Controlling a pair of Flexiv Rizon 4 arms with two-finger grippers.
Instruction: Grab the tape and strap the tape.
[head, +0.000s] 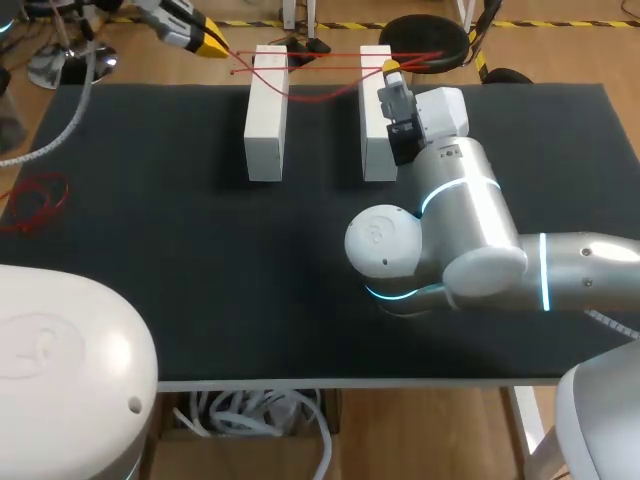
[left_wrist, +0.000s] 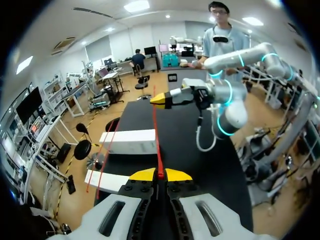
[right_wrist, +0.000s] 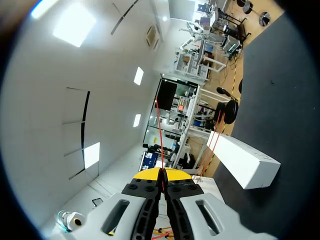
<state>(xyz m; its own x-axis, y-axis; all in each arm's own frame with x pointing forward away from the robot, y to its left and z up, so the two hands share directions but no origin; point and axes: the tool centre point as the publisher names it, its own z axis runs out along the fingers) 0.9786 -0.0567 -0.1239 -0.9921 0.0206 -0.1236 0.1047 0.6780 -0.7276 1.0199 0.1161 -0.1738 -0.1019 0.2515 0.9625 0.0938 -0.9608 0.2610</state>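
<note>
- Black table reads fine from the head view. What are my fingers doing?
- On my left gripper the yellow tips are pressed together on the red tape. From there it sags in a slack curve to my right gripper, which is also pinching it, at the far end of the right block.
- And beyond that?
- Strands cross the far ends of both blocks. The left block stands well apart from the other, and a loose red tangle lies near the table's left edge.
- How do I strap well?
- I'd hold the tension even and move one arm at a time. I'd seat each pass below the blocks' top edges, because a slack loop would likely slide off.
</note>
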